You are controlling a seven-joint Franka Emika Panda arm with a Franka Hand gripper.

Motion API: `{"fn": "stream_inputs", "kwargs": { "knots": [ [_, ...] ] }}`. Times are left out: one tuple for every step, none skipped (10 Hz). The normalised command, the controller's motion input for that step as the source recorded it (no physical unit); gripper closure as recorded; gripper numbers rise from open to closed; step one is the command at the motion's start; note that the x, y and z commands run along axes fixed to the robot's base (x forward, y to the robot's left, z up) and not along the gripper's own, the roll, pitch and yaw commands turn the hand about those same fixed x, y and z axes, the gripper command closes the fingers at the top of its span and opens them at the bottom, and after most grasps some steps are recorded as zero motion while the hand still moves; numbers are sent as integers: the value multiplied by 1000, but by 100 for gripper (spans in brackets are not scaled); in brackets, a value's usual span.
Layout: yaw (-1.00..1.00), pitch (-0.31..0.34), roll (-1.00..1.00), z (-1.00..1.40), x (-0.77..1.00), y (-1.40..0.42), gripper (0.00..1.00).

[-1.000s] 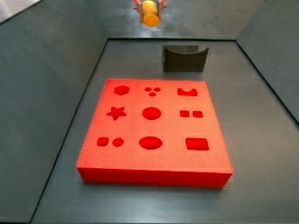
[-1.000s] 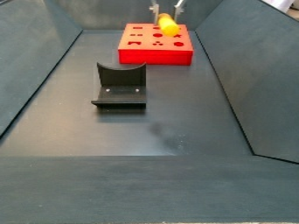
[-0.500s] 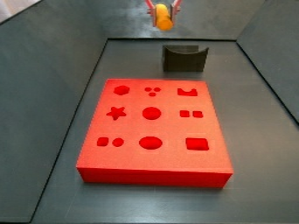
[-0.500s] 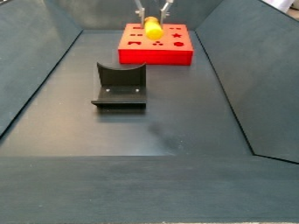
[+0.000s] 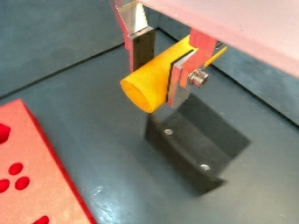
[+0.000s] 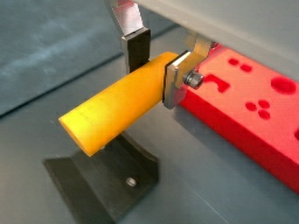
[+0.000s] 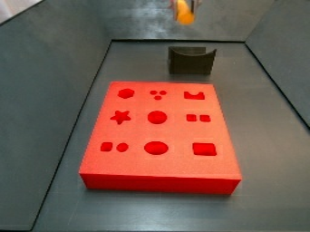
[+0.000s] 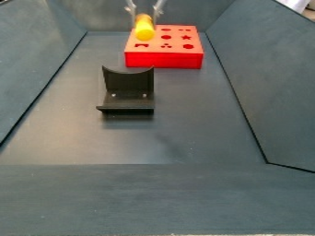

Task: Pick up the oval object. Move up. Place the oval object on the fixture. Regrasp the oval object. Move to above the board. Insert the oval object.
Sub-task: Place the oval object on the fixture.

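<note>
My gripper (image 5: 165, 63) is shut on the yellow-orange oval object (image 5: 152, 79), which sticks out sideways between the silver fingers; both wrist views show it, also (image 6: 114, 110) in the other one. It hangs in the air above the dark fixture (image 5: 198, 146), seen below it in both wrist views (image 6: 111, 181). In a side view the object (image 7: 184, 11) is high above the fixture (image 7: 190, 60); in a side view it (image 8: 144, 25) is at the near left edge of the red board (image 8: 165, 46), beyond the fixture (image 8: 125, 89).
The red board (image 7: 158, 132) with shaped cutouts lies on the dark floor. Grey sloping walls (image 7: 49, 72) enclose the bin on all sides. Bare dark floor (image 8: 160, 138) stretches in front of the fixture.
My gripper has carried the oval object sideways, towards the fixture. It is still held in the air.
</note>
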Motion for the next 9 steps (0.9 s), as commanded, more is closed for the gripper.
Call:
{"fn": "stream_inputs", "kwargs": {
  "knots": [
    [-110,84,-1000,163,526,703,100],
    [-112,89,-1000,51,436,520,100],
    [-116,98,-1000,21,366,335,100],
    [-122,111,-1000,22,276,111,100],
    [-127,117,-1000,4,203,58,100],
    [-137,119,-1000,-7,125,64,100],
    [-149,114,-1000,-3,67,58,100],
    [-171,99,-1000,-5,54,50,100],
    [-183,93,-966,-16,68,48,100]
  ]
}}
